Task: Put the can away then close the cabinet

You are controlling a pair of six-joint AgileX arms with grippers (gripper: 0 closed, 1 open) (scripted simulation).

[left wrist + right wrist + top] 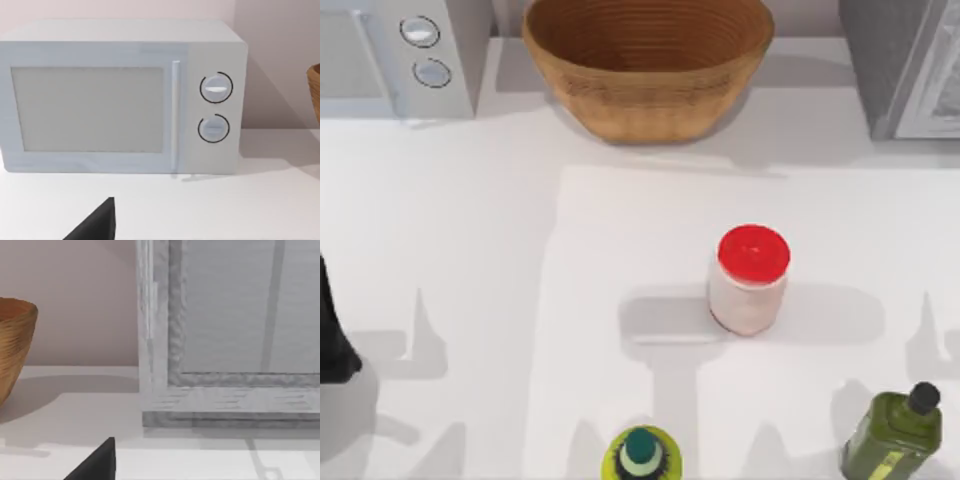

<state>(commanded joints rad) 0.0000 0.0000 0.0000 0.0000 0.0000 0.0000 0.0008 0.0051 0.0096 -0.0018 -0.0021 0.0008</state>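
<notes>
While the left arm [334,340] sits parked at the bench's [470,250] left edge, the grey cabinet [905,65] stands at the far right corner, beside the woven basket [648,62]. A red-lidded jar [750,278] stands mid-bench. I cannot tell how either arm's fingers stand.

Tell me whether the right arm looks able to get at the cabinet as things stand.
Probably yes: the right gripper faces the cabinet across bare table, and the basket stands apart from the cabinet, so nothing lies between.
</notes>
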